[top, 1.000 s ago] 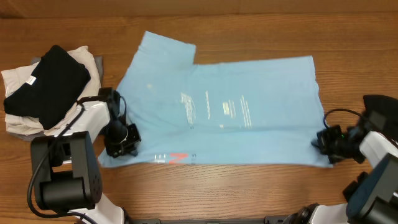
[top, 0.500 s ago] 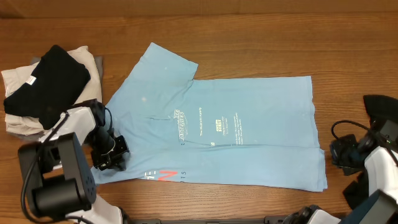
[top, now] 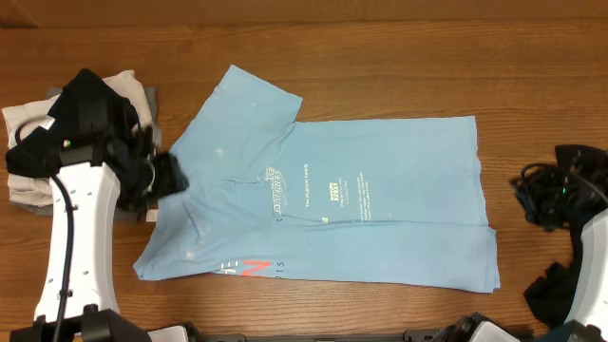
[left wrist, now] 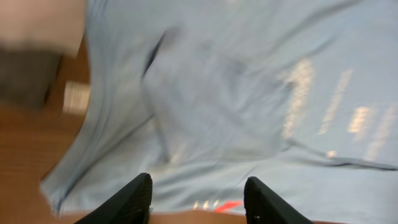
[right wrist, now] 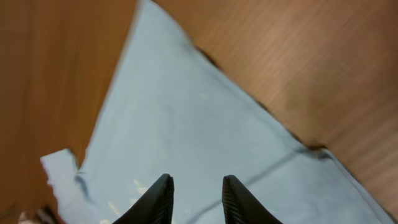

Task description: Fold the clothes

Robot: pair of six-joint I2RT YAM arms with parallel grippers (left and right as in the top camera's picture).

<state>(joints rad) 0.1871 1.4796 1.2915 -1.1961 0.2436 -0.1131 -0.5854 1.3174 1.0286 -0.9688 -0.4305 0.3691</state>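
The sky-blue T-shirt (top: 380, 223) lies spread flat on the wooden table, with white lettering (top: 313, 188) in the middle and a red-orange mark (top: 255, 267) near its front edge. My left gripper (top: 169, 177) hangs open above the shirt's left side. In the left wrist view the shirt (left wrist: 236, 93) lies below the gripper (left wrist: 199, 182), with nothing between the fingers. My right gripper (top: 534, 198) is off the shirt's right edge. In the right wrist view that gripper (right wrist: 197, 182) is open and empty above the blue fabric (right wrist: 186, 118).
At the far left sits a pile of other clothes: a black garment (top: 84, 109) on top of a white one (top: 21, 122), with a grey piece (top: 152, 95) behind. A small white tag (top: 150, 217) lies by the shirt's left edge. Bare wood (top: 380, 38) runs behind the shirt.
Both grippers dragged the shirt's front corners toward the near edge, then opened and let go. The left arm has risen back over the shirt's left side. The right has drawn off to the right.
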